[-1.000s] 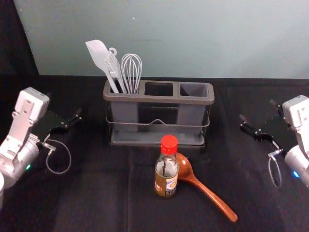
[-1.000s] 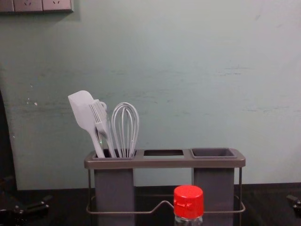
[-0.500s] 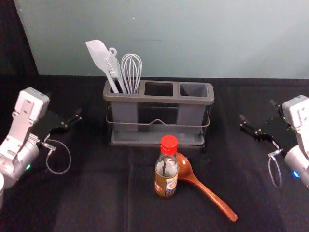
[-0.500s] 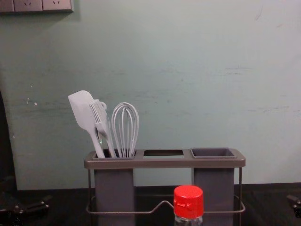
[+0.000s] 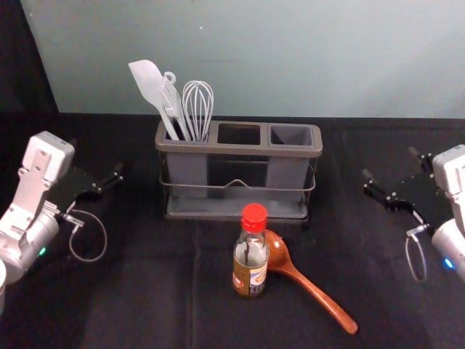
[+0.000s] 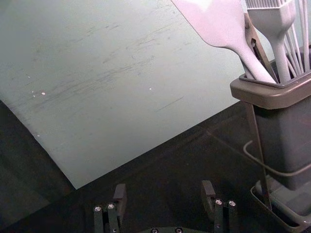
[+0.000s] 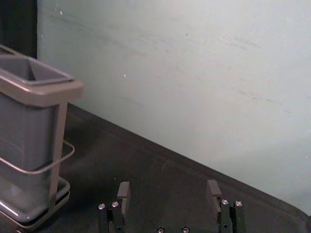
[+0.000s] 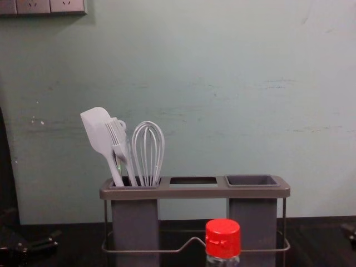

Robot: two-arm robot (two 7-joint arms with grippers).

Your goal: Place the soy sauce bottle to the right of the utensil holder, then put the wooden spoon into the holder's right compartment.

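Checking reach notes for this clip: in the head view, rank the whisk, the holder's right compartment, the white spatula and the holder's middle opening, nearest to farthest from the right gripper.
From the right gripper:
1. Right compartment, holder's right end
2. Middle opening, centre
3. Whisk, in the left compartment
4. White spatula, leftmost, leaning outward

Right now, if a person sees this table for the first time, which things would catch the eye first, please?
Probably the bright red cap of the small glass sauce bottle, upright in front of the grey rack with metal frame. Next, the glossy brown wooden spoon, lying beside the bottle, and the pale spatula and wire whisk standing in the rack's left compartment.
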